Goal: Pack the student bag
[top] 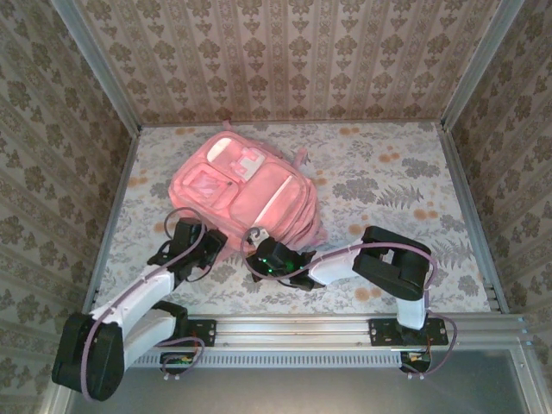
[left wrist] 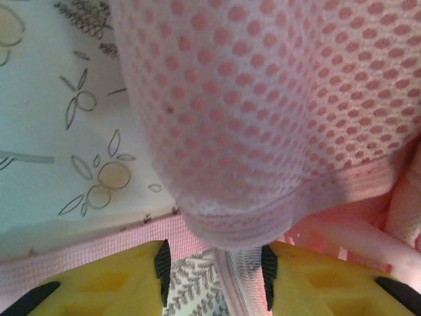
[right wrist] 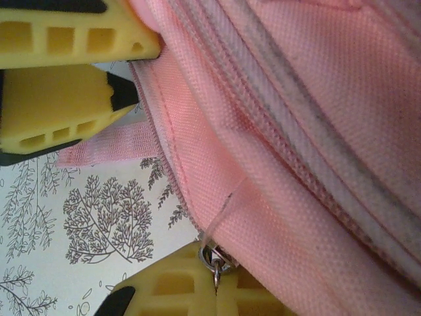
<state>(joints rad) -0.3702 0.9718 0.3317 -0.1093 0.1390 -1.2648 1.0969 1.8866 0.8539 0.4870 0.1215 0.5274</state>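
Lying upper-centre on desk (top: pixel 388 172): student bag (top: pixel 246 194), pink; left claw (top: pixel 211 237) (left wrist: pixel 212 263) at its lower-left edge, parted, mesh hem (left wrist: pixel 250 227) between fingers (left wrist: pixel 112 283); right claw (top: pixel 259 252) (right wrist: pixel 164 178) at lower edge, nearly closed, pinching zip seam (right wrist: pixel 197 191).

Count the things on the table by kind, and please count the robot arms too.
Bag: 1
Arms: 2, the left arm and the right arm
Total: 3
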